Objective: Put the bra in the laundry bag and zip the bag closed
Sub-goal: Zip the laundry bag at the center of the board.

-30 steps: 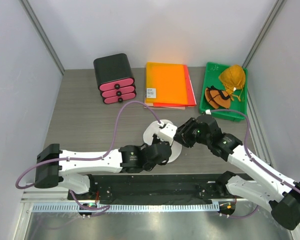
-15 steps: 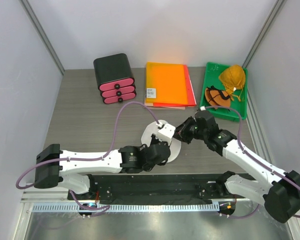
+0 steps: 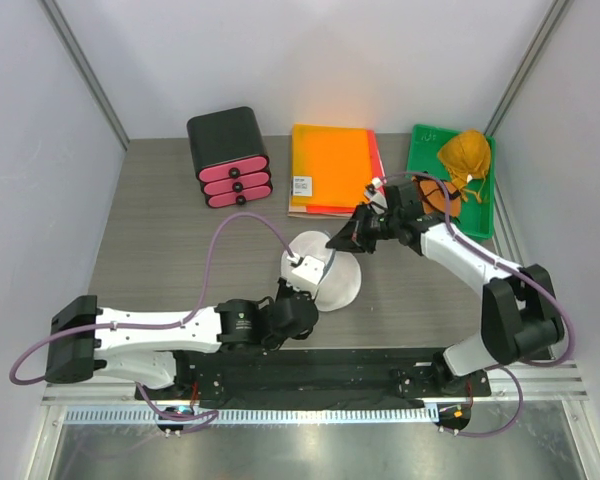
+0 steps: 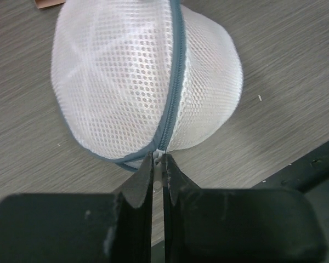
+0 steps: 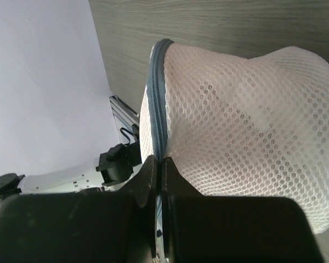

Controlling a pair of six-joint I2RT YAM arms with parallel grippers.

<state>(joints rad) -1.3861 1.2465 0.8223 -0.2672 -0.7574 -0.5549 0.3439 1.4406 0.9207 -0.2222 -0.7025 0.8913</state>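
White mesh, light and soft between its ribs: the laundry bag point(image 3: 332, 282) sits just in front of the orange folders point(image 3: 332, 165), tipped on edge between your two tools. Your left gripper point(image 4: 159, 162) is pinched tight on the small white tab at the end of the zipper point(image 4: 174, 82) away from the folders. Your right gripper point(image 5: 160, 162) is clamped on the dark zipper rim on the folders' side, on what looks like the pull. Expect the domes to cave under pressure, so hold only tape and tab, with the seam taut. You cannot tell whether the bra is inside.
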